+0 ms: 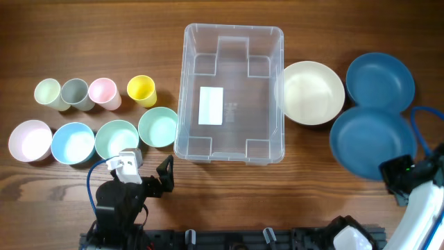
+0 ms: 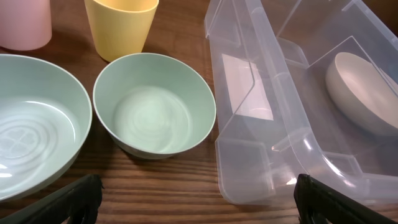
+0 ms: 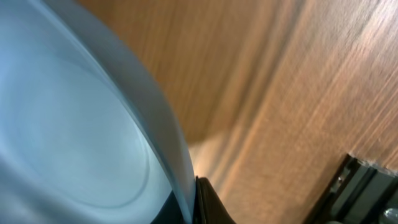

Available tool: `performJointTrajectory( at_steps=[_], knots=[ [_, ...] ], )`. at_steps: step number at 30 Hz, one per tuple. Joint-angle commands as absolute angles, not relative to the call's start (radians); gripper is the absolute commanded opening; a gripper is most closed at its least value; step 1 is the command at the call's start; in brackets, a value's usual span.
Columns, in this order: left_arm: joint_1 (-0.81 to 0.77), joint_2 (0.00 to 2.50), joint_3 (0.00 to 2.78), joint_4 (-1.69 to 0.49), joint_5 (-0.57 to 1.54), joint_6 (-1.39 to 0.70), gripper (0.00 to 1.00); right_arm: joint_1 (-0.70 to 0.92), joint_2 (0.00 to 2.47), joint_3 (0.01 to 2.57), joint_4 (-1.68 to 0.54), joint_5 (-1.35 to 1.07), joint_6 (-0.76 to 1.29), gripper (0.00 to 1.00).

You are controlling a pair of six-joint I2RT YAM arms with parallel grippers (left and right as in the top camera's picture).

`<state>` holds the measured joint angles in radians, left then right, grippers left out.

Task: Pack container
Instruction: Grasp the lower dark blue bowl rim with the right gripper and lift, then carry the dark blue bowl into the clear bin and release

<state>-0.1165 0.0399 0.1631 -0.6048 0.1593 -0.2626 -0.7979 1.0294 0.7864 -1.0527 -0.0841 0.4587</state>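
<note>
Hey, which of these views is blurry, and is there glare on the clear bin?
Right wrist: blurred, the blue dish too close to focus. Left wrist: sharp, soft highlights on the container walls. Overhead: sharp, evenly lit, little glare.

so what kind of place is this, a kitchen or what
Probably a robot test bench, not a kitchen: a wooden table, coloured cups like the yellow cup lined up beside an empty clear container, and a robot arm at the edge.
</note>
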Motion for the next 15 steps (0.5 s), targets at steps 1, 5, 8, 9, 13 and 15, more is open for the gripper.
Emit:
performJointTrajectory(
  at_steps=[1,5,8,9,13,15],
  knots=[
    [-0.121,0.032,0.158,-0.601,0.175,-0.242,1.0,-0.799,0.881,0.936,-1.09,-0.324,0.448,0.04],
    [-0.12,0.032,0.158,-0.602,0.175,-0.242,1.0,-0.691,0.841,1.114,-1.139,-0.567,0.482,0.04],
    [-0.121,0.032,0.158,-0.601,0.175,-0.242,1.0,-0.5,0.888,1.244,-1.113,-0.577,0.501,0.04],
    [-0.12,0.032,0.158,-0.601,0.175,-0.242,1.0,-0.445,0.907,1.275,-1.099,-0.576,0.501,0.04],
    [-0.12,0.032,0.158,-0.601,0.175,-0.242,1.0,-0.089,1.076,1.438,-1.008,-0.455,0.497,0.04],
    [-0.12,0.032,0.158,-0.601,0.175,-0.242,1.0,0.064,1.18,1.497,-0.99,-0.336,0.497,0.04]
  ],
)
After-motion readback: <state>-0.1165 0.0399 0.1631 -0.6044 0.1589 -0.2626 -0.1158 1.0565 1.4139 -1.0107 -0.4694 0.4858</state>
